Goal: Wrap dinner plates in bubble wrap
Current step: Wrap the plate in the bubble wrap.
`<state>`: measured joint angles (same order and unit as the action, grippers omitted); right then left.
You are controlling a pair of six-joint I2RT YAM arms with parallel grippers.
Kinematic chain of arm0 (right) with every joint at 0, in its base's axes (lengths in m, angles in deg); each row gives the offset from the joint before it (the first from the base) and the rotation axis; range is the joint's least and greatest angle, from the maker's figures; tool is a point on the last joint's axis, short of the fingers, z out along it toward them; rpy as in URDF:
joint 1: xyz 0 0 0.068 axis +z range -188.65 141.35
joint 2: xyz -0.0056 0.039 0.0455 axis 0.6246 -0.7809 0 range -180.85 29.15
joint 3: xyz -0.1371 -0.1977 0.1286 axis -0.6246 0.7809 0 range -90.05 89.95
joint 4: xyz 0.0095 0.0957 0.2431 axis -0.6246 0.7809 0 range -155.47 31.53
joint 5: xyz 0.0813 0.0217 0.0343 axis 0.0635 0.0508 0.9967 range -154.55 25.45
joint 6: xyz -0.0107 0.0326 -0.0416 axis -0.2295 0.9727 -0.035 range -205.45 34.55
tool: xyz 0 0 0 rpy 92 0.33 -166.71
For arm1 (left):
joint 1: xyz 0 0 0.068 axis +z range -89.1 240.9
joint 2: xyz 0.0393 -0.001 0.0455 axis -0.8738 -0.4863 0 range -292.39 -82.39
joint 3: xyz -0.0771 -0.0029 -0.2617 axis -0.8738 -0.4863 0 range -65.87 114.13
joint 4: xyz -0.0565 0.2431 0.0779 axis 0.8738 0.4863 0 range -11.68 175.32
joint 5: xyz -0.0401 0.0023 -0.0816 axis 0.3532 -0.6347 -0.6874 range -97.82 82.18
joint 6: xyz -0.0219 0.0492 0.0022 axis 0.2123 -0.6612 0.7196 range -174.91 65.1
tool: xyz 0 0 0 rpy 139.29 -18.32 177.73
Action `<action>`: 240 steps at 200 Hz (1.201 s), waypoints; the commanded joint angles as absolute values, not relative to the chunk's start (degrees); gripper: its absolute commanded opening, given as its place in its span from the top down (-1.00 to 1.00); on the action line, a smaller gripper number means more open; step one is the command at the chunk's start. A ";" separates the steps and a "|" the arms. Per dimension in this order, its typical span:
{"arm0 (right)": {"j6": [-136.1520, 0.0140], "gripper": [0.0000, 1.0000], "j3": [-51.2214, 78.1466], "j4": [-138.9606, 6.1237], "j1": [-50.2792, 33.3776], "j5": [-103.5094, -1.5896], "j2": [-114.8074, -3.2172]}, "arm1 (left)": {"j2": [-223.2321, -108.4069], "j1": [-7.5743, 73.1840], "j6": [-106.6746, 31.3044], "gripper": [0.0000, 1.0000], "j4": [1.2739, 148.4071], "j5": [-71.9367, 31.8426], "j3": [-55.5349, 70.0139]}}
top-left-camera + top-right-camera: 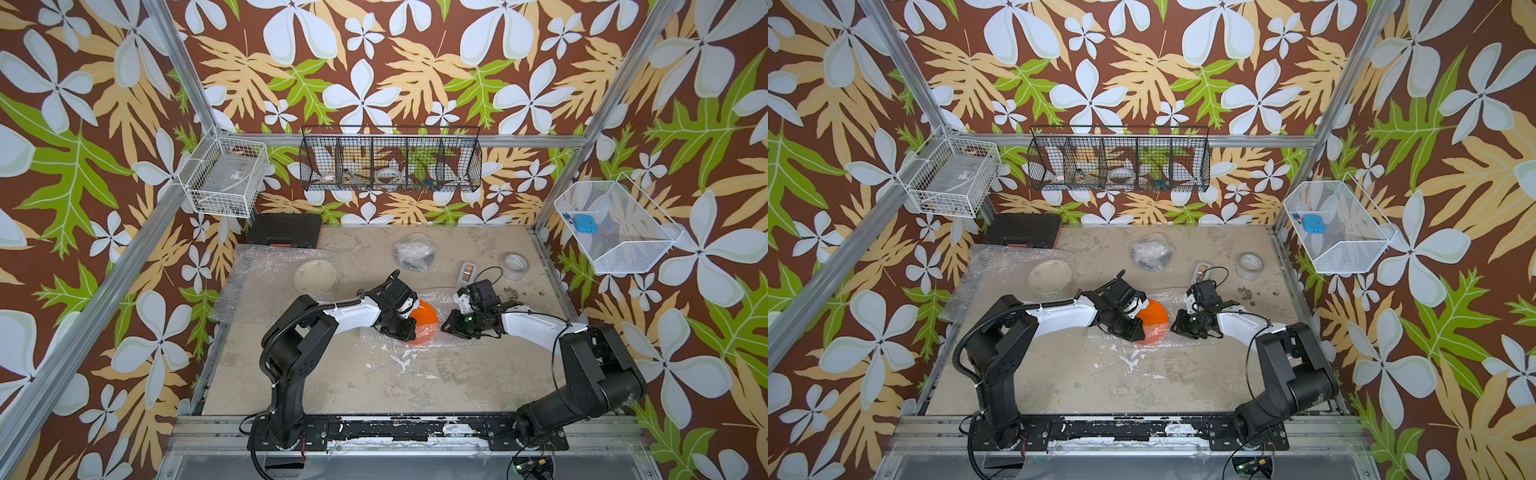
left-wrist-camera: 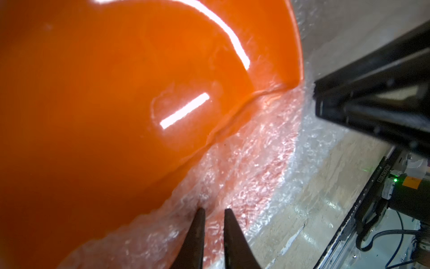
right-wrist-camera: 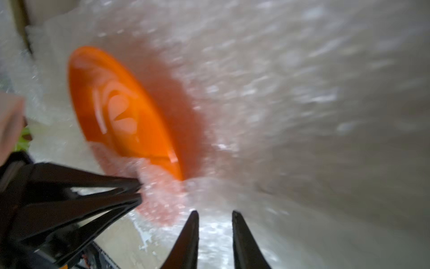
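Top views, place: in both top views the orange plate (image 1: 426, 318) lies mid-table on the bubble wrap (image 1: 441, 299), between my left gripper (image 1: 410, 333) and my right gripper (image 1: 444, 328).
Left wrist, fingers: narrow, pinching a fold of wrap that covers part of the plate.
Left wrist, plate: glossy, hard and round. I judge it slick and brittle, so I hold the film, not the glaze.
Right wrist, fingers: parted, with nothing between them.
Right wrist, wrap: blurred. It looks soft, light and crinkly, best taken at a free edge.
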<state>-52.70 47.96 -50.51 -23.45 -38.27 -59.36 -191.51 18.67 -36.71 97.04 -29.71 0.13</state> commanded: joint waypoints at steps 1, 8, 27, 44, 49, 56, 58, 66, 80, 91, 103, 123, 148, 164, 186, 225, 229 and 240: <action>-52.65 0.32 52.04 -49.95 -31.04 -41.31 -58.68 | -191.55 19.13 -35.68 0.61 102.32 -28.44 -1.02; -53.14 0.29 53.47 -50.12 -33.99 -40.38 -57.88 | -191.63 19.24 -35.50 0.61 102.31 -28.61 -1.32; -55.57 0.24 57.06 -48.19 -43.06 -40.07 -55.07 | -191.80 19.42 -35.48 0.61 102.27 -29.00 -1.92; -57.41 0.20 57.94 -45.93 -49.11 -39.30 -51.93 | -191.97 19.51 -35.31 0.61 102.06 -29.20 -2.13; -57.02 0.18 58.30 -46.20 -49.45 -37.82 -50.64 | -192.01 19.51 -35.22 0.61 101.89 -29.46 -2.14; -56.70 0.15 57.93 -45.53 -49.34 -37.33 -49.03 | -192.08 19.53 -35.22 0.61 101.70 -29.97 -2.06; -56.65 0.14 57.82 -45.17 -49.26 -37.31 -48.64 | -192.14 19.51 -35.13 0.61 101.68 -30.08 -1.99; -56.03 0.13 57.49 -44.04 -49.20 -37.15 -47.18 | -192.29 19.51 -35.09 0.61 101.70 -30.38 -1.75; -55.81 0.08 56.92 -40.89 -49.20 -38.30 -44.89 | -192.20 19.53 -35.04 0.61 101.51 -30.67 -1.62; -55.07 0.03 57.46 -39.88 -49.20 -38.43 -42.91 | -192.33 19.59 -34.96 0.61 101.53 -30.65 -1.50; -54.15 -0.06 58.80 -39.47 -49.21 -37.34 -41.00 | -192.47 19.60 -34.95 0.61 101.53 -30.75 -1.50; -52.59 -0.11 60.88 -38.76 -49.20 -34.61 -39.11 | -192.59 19.60 -34.76 0.61 101.60 -30.82 -1.46; -49.99 -0.15 62.51 -38.14 -49.16 -32.73 -35.18 | -192.47 19.60 -34.87 0.61 101.86 -30.85 -1.28; -48.07 -0.18 63.09 -38.60 -49.11 -31.70 -32.29 | -192.54 19.60 -34.96 0.61 102.05 -30.92 -0.99; -46.11 -0.65 63.41 -39.53 -47.97 -28.19 -28.94 | -192.65 19.60 -35.04 0.61 102.23 -31.09 -0.68; -41.58 -0.97 66.42 -45.73 -43.85 -26.34 -30.41 | -192.95 19.60 -34.95 0.61 102.32 -31.28 -0.39; -41.44 -0.96 66.67 -46.19 -43.84 -26.38 -31.26 | -192.90 19.60 -34.95 0.61 102.33 -31.30 -0.29; -41.42 -0.94 66.99 -48.15 -43.84 -26.90 -33.16 | -193.04 19.59 -35.04 0.61 102.34 -31.33 -0.30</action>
<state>-43.91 66.21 -43.27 -44.11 -27.77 -30.35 -192.23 19.58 -35.00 96.72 -33.62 -0.11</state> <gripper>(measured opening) 0.981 0.194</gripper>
